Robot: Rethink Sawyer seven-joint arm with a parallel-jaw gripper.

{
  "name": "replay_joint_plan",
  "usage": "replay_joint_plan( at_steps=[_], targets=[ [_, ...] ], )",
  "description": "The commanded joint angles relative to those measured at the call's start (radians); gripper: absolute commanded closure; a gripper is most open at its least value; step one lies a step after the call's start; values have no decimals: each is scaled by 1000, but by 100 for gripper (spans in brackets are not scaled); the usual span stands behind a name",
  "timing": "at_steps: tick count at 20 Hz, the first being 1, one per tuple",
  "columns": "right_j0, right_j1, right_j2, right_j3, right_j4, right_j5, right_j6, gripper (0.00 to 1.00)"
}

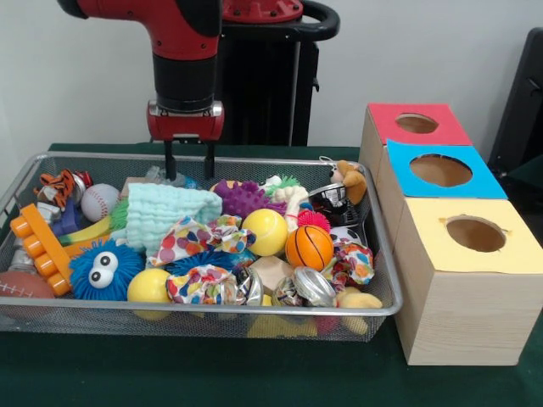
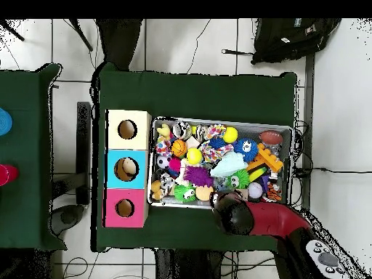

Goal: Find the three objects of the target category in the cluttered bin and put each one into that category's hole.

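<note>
The wire mesh bin (image 1: 212, 310) is full of toys and cloths; it also shows in the overhead view (image 2: 221, 120). My gripper (image 1: 189, 174) hangs open at the bin's far rim, fingertips just behind the mint green cloth (image 1: 170, 212), with nothing between them. A bit of clear plastic (image 1: 155, 176) shows by my fingertips; I cannot tell whether it is a bottle. No clear bottle shows plainly. The blue-panelled hole (image 1: 440, 170) is the middle one of the wooden box, right of the bin. In the overhead view (image 2: 128, 168) something tan shows inside it.
The red hole (image 1: 417, 123) and the yellow hole (image 1: 476, 233) flank the blue one. In the bin lie crushed shiny cans (image 1: 314, 285), an orange basketball (image 1: 309, 247), a yellow ball (image 1: 265, 231), a blue fuzzy toy (image 1: 104, 270) and a baseball (image 1: 99, 202). The arm (image 2: 254, 216) overhangs the bin's rim.
</note>
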Motion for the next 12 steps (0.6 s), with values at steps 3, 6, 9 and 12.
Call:
replay_joint_plan(
  at_steps=[3,6,9,12],
  targets=[
    [-16,9,83,-100,-52,0,-1,0],
    [-18,-2,81,-93,-54,2,-1,0],
    [-23,-12,82,-86,-52,8,-4,0],
    [-28,-24,82,-77,-51,16,-9,0]
  ],
)
